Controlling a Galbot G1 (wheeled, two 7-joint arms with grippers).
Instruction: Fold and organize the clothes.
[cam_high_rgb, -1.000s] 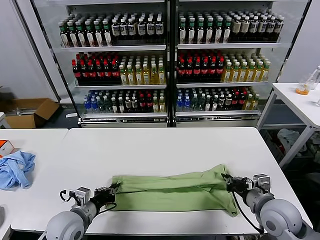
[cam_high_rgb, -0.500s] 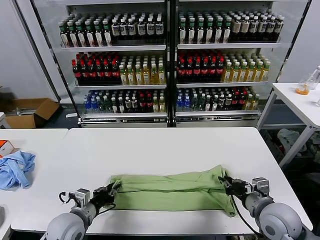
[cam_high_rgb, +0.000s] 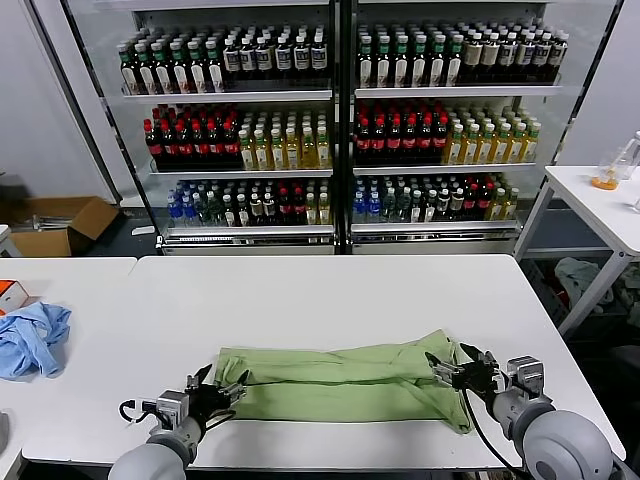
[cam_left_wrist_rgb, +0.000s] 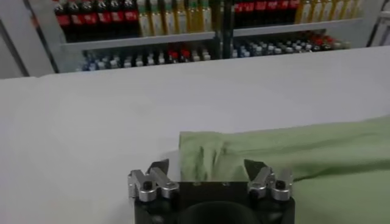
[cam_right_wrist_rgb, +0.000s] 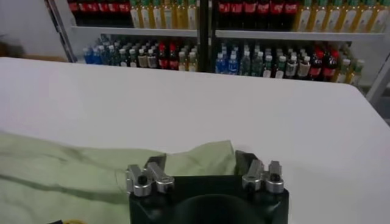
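Observation:
The light green shirt (cam_high_rgb: 345, 382) lies folded into a long flat strip across the near part of the white table (cam_high_rgb: 330, 295). Its collar, buttons and printed graphic are hidden. My left gripper (cam_high_rgb: 218, 388) is open at the shirt's left end, its fingers spread either side of the cloth edge. In the left wrist view the gripper (cam_left_wrist_rgb: 207, 169) is open, with the shirt's end (cam_left_wrist_rgb: 292, 149) just ahead of it. My right gripper (cam_high_rgb: 456, 369) is open at the shirt's right end. In the right wrist view it (cam_right_wrist_rgb: 200, 161) is open, with the shirt's corner (cam_right_wrist_rgb: 73, 167) lying between the fingers.
A crumpled light blue cloth (cam_high_rgb: 32, 338) and an orange-and-white box (cam_high_rgb: 8, 293) lie on the table to the left. Bottle-filled shelves (cam_high_rgb: 340, 130) stand behind. Another white table (cam_high_rgb: 600, 200) is at the right, and a cardboard box (cam_high_rgb: 60, 222) sits on the floor.
Both grippers have opened and let go of the shirt's ends. The shirt has settled flat, slightly further to the left, and both arms have drawn back a little.

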